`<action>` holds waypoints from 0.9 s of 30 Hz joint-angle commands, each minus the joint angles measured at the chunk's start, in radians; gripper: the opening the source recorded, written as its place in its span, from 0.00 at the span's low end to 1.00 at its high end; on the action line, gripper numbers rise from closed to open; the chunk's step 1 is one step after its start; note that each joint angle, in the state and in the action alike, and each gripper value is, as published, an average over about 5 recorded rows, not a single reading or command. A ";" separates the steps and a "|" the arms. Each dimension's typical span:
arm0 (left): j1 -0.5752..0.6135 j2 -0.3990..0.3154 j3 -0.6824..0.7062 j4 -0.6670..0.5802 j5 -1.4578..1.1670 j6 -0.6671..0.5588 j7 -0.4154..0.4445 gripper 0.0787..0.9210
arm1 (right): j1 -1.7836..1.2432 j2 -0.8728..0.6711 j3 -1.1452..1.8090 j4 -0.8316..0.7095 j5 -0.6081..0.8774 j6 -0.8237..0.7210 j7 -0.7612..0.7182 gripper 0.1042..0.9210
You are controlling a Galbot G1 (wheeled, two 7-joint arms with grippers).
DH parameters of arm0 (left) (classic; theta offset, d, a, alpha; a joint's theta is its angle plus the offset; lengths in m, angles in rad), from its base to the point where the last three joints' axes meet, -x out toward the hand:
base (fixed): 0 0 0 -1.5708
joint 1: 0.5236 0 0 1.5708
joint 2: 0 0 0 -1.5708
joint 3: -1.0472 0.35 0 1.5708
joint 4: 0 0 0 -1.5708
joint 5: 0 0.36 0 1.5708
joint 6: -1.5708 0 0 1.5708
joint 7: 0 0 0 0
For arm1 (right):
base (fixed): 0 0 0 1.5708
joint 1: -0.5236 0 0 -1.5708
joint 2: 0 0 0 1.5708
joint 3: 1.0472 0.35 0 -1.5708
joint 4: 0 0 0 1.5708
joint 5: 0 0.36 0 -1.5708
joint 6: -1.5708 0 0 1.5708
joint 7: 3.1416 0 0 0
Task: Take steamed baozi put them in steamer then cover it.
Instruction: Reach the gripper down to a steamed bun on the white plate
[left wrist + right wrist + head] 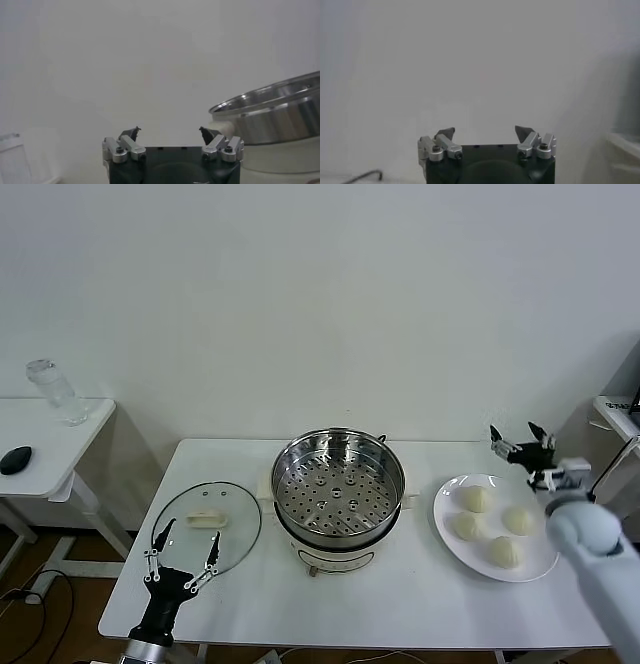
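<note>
With the right hand (520,442) being held spread apart above the far edge of the white plate (448,524) and the left hand (182,546), also spread apart, being held over the glass lid (190,536) on the worktop (420,604), a soft bun is at risk of being squashed or dropped if gripped off-centre. The four steamed baozi (478,499) are being kept pleats-up on the plate, round with no long axis, just beside the empty steamer (338,482), which is standing upright and uncovered.

Steamer (270,117) cut off at edge.
</note>
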 commanded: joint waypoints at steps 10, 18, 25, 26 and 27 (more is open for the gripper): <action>0.017 -0.007 -0.023 -0.003 0.003 0.002 -0.004 0.88 | 0.804 -0.039 -0.662 -0.610 -0.660 0.095 -1.194 0.88; 0.033 -0.025 -0.032 -0.012 0.010 0.000 -0.006 0.88 | 0.901 0.072 -0.804 -0.661 -0.874 0.160 -1.234 0.88; 0.044 -0.037 -0.039 -0.016 0.017 -0.007 -0.008 0.88 | 0.888 0.140 -0.831 -0.681 -0.926 0.162 -1.180 0.88; 0.045 -0.038 -0.040 -0.016 0.018 -0.008 -0.009 0.88 | 0.884 0.145 -0.831 -0.682 -0.935 0.162 -1.176 0.88; 0.046 -0.040 -0.040 -0.016 0.020 -0.009 -0.009 0.88 | 0.879 0.148 -0.831 -0.682 -0.943 0.163 -1.174 0.88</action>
